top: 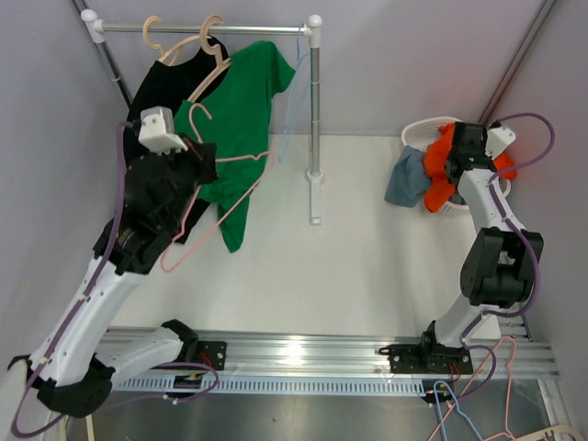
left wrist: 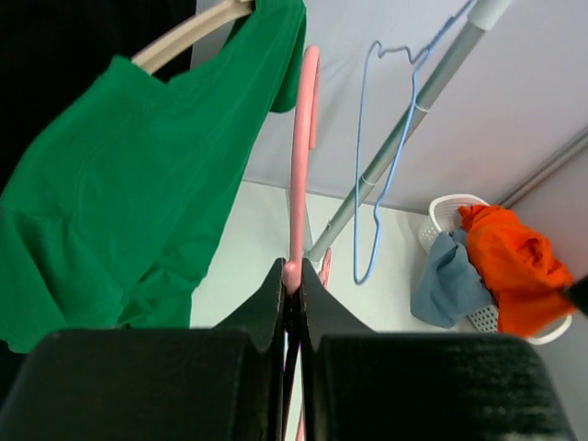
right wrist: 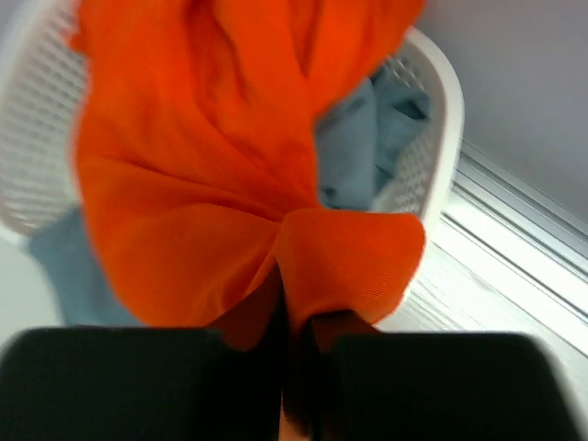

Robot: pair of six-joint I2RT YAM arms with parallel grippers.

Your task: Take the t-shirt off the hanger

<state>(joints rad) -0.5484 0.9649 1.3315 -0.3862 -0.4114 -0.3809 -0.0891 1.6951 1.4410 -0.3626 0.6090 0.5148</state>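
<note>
On my near left, the left gripper (left wrist: 292, 276) is pinched tight on the neck of the pink hanger (left wrist: 298, 184). The hanger carries no cloth and is held out in front of the rack. From above, its wire crosses the hem of the green t-shirt (top: 243, 101), and I can't tell if they touch. That is my first worry: if I pull that arm toward me carelessly, the pink hook or shoulder could catch the green cloth and drag it off its own wooden hanger. Over on the right and a little farther out, the right gripper (right wrist: 296, 367) is clamped on a bunched fold of the orange t-shirt (right wrist: 184, 184), the garment this job is about. It is off any hanger and hangs over the white basket (right wrist: 447, 110), so I judge the removal itself done and only the drop left. The basket already holds a blue-grey garment (top: 404, 179), which spills over its left rim toward the table. Much of the orange cloth seems to sit over the rim too. If I let go here, it could slide down outside the basket, or its weight could tip the blue-grey piece out altogether. I'd want the bundle centred over the opening first. At the far left, the rail (top: 211, 29) holds the green shirt and a black t-shirt (top: 170, 78), each on a wooden hanger, close together and both near my left arm.
</note>
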